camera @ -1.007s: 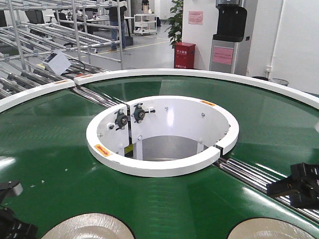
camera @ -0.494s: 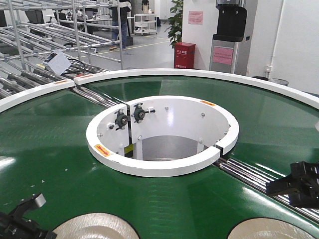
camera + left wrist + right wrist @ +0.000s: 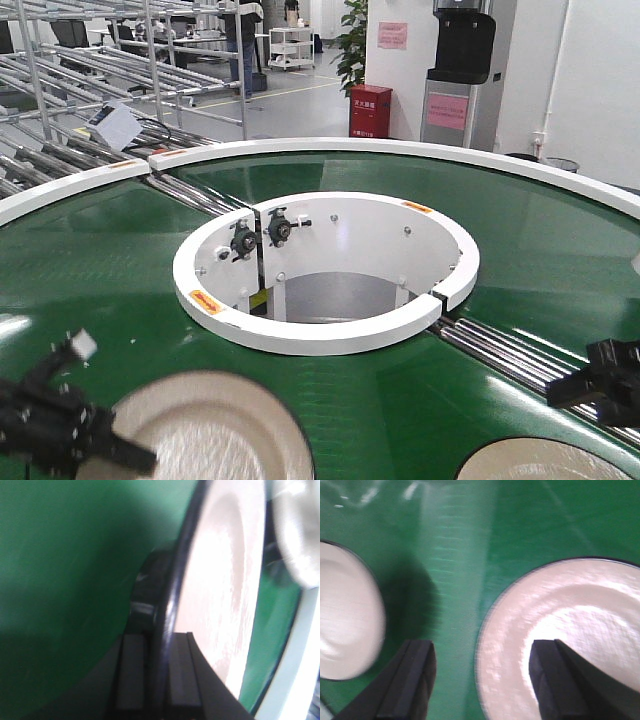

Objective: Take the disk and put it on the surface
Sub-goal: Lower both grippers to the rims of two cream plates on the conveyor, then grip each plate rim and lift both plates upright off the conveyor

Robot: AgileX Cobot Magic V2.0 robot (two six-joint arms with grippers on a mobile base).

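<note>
Low in the left wrist view, the left gripper (image 3: 157, 680) has its fingers (image 3: 132, 675) squeezed tight on the dark rim of the disk (image 3: 225, 590), lower left in the front view, over the green conveyor belt (image 3: 100, 260). The right gripper (image 3: 482, 680) hangs spread wide, holding nothing, above a second disk (image 3: 570, 630). Beyond, the white inner ring (image 3: 320, 335).

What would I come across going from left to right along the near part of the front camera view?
left gripper → near-left disk, its rim between that gripper's fingers → bare green belt → near-right disk → right gripper by the frame's edge
</note>
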